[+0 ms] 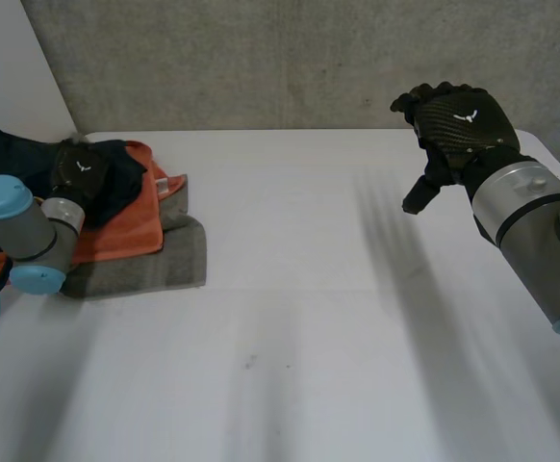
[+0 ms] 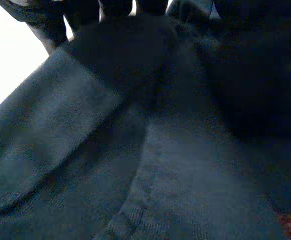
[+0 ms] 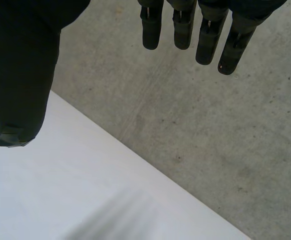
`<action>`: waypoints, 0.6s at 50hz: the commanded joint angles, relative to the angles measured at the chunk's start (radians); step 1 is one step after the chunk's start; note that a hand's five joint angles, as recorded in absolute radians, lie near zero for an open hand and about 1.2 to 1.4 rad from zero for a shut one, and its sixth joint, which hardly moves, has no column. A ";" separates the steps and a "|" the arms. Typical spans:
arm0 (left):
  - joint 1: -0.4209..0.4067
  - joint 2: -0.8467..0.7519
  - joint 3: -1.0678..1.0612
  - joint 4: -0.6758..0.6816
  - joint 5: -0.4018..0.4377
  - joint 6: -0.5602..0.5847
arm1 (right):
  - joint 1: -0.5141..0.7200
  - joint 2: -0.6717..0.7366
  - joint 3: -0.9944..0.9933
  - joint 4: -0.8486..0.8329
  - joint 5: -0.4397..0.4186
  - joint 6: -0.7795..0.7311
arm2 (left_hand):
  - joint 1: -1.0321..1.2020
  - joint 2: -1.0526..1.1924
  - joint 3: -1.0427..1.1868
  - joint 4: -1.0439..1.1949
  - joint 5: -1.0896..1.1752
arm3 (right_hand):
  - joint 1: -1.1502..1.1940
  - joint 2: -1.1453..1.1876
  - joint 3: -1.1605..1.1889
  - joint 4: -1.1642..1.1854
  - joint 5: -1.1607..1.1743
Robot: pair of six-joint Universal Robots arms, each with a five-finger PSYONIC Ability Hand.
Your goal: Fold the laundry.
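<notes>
- White surface (image 1: 290,318): most of it lies bare in front of both arms, which leaves room to spread a piece out.
- Grey towel (image 1: 155,265) and orange towel (image 1: 126,226): stacked flat at the robot's left edge, orange on grey. Both look already folded.
- Dark garment (image 1: 11,154): bunched on top of the orange towel and not yet folded. The step in hand seems to be fetching it off the stack. The next move calls for a sure hold on one edge and a pull toward the bare middle without dragging the towels along.
- Right robot hand (image 1: 458,120): raised well apart from the laundry, its fingers (image 3: 183,30) hanging loose and spread, holding nothing.
- Left robot hand (image 1: 80,173): set down on the dark garment. Whether it has hold of the cloth cannot be told.
</notes>
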State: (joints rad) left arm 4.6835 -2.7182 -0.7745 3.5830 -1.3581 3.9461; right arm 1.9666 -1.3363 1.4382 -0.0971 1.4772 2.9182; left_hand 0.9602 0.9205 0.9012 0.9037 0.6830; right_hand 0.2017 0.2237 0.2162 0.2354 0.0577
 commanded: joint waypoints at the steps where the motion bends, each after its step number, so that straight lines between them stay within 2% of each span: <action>1: -0.031 0.066 -0.043 0.005 -0.065 -0.024 | 0.000 0.028 -0.007 0.000 0.000 -0.001 | 0.436 0.476 0.495 0.493 0.539 | -0.027 -0.049 -0.042 -0.061 -0.058; 4: -0.071 0.148 -0.110 0.007 -0.098 -0.071 | 0.000 0.032 -0.009 0.000 0.002 -0.001 | 0.436 0.476 0.495 0.493 0.539 | -0.027 -0.049 -0.042 -0.061 -0.058; 8: -0.155 0.343 -0.245 0.023 -0.116 -0.212 | 0.000 0.034 -0.012 0.000 0.002 -0.001 | 0.436 0.476 0.495 0.493 0.539 | -0.027 -0.049 -0.042 -0.061 -0.058; 9: -0.187 0.418 -0.300 0.031 -0.118 -0.281 | 0.000 0.032 -0.013 0.000 0.002 -0.001 | 0.436 0.476 0.495 0.493 0.539 | -0.027 -0.049 -0.042 -0.061 -0.058; 12: -0.241 0.517 -0.376 0.027 -0.122 -0.393 | 0.000 0.029 -0.019 0.000 0.002 -0.001 | 0.436 0.476 0.495 0.493 0.539 | -0.027 -0.049 -0.042 -0.061 -0.058; 13: -0.290 0.572 -0.417 0.022 -0.122 -0.468 | 0.000 0.028 -0.021 0.000 0.002 0.001 | 0.436 0.476 0.495 0.493 0.539 | -0.027 -0.049 -0.042 -0.061 -0.058; 16: -0.374 0.647 -0.474 0.008 -0.118 -0.577 | -0.002 0.022 -0.030 0.002 0.002 0.001 | 0.436 0.476 0.495 0.493 0.539 | -0.027 -0.049 -0.042 -0.061 -0.058; 17: -0.435 0.685 -0.509 -0.006 -0.113 -0.638 | -0.002 0.020 -0.032 0.004 0.002 0.001 | 0.436 0.476 0.495 0.493 0.539 | -0.027 -0.049 -0.042 -0.061 -0.058; 20: -0.521 0.713 -0.555 -0.029 -0.110 -0.708 | -0.014 0.016 -0.036 0.005 0.002 0.001 | 0.436 0.476 0.495 0.493 0.539 | -0.027 -0.049 -0.042 -0.061 -0.058; 21: -0.576 0.706 -0.571 -0.039 -0.111 -0.737 | -0.018 0.011 -0.036 0.005 0.002 0.001 | 0.436 0.476 0.495 0.493 0.539 | -0.027 -0.049 -0.042 -0.061 -0.058; 24: -0.658 0.661 -0.575 -0.056 -0.113 -0.768 | -0.040 -0.003 -0.038 0.007 0.005 0.001 | 0.436 0.476 0.495 0.493 0.539 | -0.027 -0.049 -0.042 -0.061 -0.058; 25: -0.719 0.620 -0.571 -0.070 -0.111 -0.772 | -0.046 -0.006 -0.038 0.007 0.005 0.001 | 0.436 0.476 0.495 0.493 0.539 | -0.027 -0.049 -0.042 -0.061 -0.058; 26: -0.750 0.601 -0.565 -0.075 -0.111 -0.771 | -0.058 -0.009 -0.039 0.007 0.005 0.001 | 0.271 0.310 0.330 0.327 0.373 | -0.027 -0.049 -0.042 -0.061 -0.058; 27: -0.778 0.586 -0.559 -0.081 -0.110 -0.769 | -0.063 -0.009 -0.039 0.007 0.005 0.001 | -0.051 -0.011 0.008 0.006 0.052 | -0.027 -0.049 -0.042 -0.061 -0.058; 28: -0.822 0.562 -0.542 -0.090 -0.111 -0.763 | -0.069 -0.011 -0.039 0.008 0.003 0.001 | -0.775 -0.735 -0.716 -0.718 -0.672 | -0.027 -0.049 -0.042 -0.061 -0.058; 30: -0.839 0.549 -0.528 -0.098 -0.121 -0.760 | -0.071 -0.011 -0.039 0.008 0.002 0.001 | -0.721 -0.682 -0.662 -0.665 -0.618 | -0.027 -0.049 -0.042 -0.061 -0.058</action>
State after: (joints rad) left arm 3.9788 -2.0715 -1.3472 3.5179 -1.4698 3.1725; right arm 1.9197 -1.3398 1.3992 -0.0907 1.4810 2.9192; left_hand 0.8429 0.8789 0.9029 0.9008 0.7228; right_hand 0.2017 0.2237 0.2162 0.2354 0.0578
